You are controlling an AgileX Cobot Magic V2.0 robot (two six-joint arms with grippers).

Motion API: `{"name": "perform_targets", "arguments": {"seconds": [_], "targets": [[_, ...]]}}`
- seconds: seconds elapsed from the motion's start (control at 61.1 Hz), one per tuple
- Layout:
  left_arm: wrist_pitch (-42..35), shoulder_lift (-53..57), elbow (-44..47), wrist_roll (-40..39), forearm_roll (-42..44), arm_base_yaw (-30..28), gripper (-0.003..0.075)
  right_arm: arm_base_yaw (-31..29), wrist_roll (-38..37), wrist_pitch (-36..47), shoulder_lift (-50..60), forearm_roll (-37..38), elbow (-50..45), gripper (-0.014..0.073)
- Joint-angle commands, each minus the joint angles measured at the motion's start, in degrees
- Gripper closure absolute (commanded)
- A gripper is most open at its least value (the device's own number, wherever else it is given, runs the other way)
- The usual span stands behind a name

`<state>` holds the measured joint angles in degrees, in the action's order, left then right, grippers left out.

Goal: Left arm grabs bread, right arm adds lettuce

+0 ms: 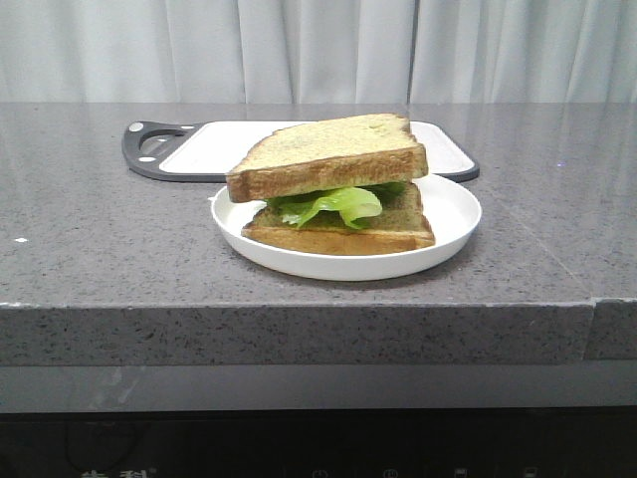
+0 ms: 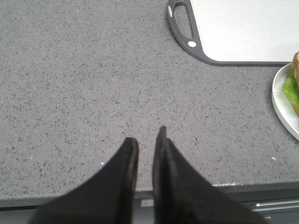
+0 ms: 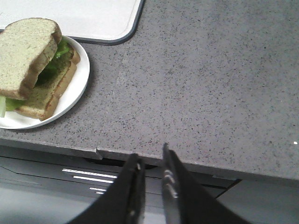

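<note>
The bread (image 1: 333, 149), a thick pale tan slice with golden crust, lies on top of the lettuce (image 1: 333, 204). The lettuce rests on a thinner, darker-faced slice (image 1: 398, 224) on a white plate (image 1: 453, 214). The right wrist view shows the same stack: bread (image 3: 23, 49), lettuce (image 3: 58, 53), plate (image 3: 77, 88). The left wrist view shows only the plate's edge (image 2: 282, 100) and a bit of lettuce (image 2: 290, 88). My left gripper (image 2: 147, 135) is slightly open, closing, and empty over bare counter, left of the plate. My right gripper (image 3: 150, 151) is partly open, closing, and empty at the counter's front edge, right of the plate. Neither arm shows in the front view.
A white cutting board with a dark rim and handle (image 1: 199, 149) lies behind the plate; it also shows in the left wrist view (image 2: 243, 28) and the right wrist view (image 3: 93, 16). The grey speckled counter (image 1: 100, 249) ends in a front edge near both grippers.
</note>
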<state>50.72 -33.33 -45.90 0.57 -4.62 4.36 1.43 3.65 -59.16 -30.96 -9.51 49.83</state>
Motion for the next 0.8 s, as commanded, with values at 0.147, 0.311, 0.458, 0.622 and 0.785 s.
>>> {"name": "perform_targets", "arguments": {"seconds": [0.147, 0.311, 0.458, 0.622, 0.785], "targets": [[-5.5, -0.1, -1.6, -0.6, -0.3, 0.0, 0.0741, -0.4, -0.1, 3.9, -0.3, 0.0, 1.0, 0.0662], [-5.5, -0.1, -1.6, -0.6, -0.3, 0.0, 0.0741, -0.4, -0.1, 3.7, -0.3, -0.3, 1.0, 0.0662], [-5.5, -0.1, -1.6, -0.6, -0.3, 0.0, 0.0741, -0.4, -0.1, 3.7, -0.3, -0.3, 1.0, 0.0662], [-5.6, 1.1, -1.3, -0.6, -0.3, 0.1, 0.0741, -0.4, -0.1, 3.7, -0.3, -0.3, 1.0, 0.0662], [-11.8, 7.7, 3.7, 0.9, 3.3, 0.0, 0.0741, -0.4, -0.1, 3.7, -0.3, -0.3, 1.0, 0.0662]]}}
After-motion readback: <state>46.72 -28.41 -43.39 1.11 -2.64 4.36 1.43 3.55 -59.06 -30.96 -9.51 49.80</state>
